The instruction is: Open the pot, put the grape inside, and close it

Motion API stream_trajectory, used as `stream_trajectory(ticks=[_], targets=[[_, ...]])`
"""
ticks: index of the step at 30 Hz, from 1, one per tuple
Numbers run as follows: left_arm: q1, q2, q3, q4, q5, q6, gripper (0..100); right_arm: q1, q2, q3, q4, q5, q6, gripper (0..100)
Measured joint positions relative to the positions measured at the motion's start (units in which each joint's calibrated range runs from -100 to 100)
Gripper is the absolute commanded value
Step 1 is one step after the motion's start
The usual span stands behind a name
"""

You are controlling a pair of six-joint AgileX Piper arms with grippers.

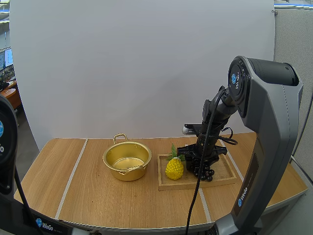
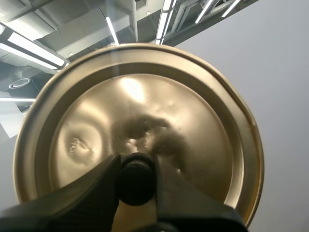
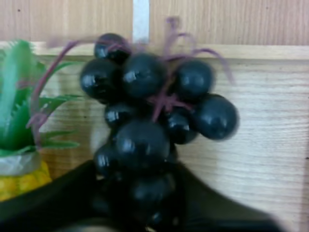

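The gold pot (image 1: 122,172) stands open and empty on the table, left of the wooden tray (image 1: 222,177). A bunch of dark grapes (image 1: 203,170) lies at the middle of the tray. My right gripper (image 1: 200,157) is down on the bunch. In the right wrist view its black fingers (image 3: 58,198) close on the lower grapes (image 3: 145,101) from both sides. In the left wrist view, my left gripper (image 2: 137,170) pinches the black knob (image 2: 137,181) of the gold lid (image 2: 145,106), held up off the table.
A yellow toy pineapple (image 1: 174,167) with green leaves stands on the tray's left part, close beside the grapes; it sits next to the bunch (image 3: 19,159) in the right wrist view. The right arm's large base (image 1: 266,147) rises at the table's right.
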Motion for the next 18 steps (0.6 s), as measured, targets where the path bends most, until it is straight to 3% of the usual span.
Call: stream_trajectory(ticks=[9, 18], targets=[[0.0, 0.0, 0.0, 0.0, 0.0, 0.0, 0, 0.0, -3.1, -0.3, 0.5, 2.1, -0.9, 0], [0.0, 0.0, 0.0, 0.0, 0.0, 0.0, 0, 0.0, -16.1, -9.6, 1.8, 18.0, -1.1, 0]])
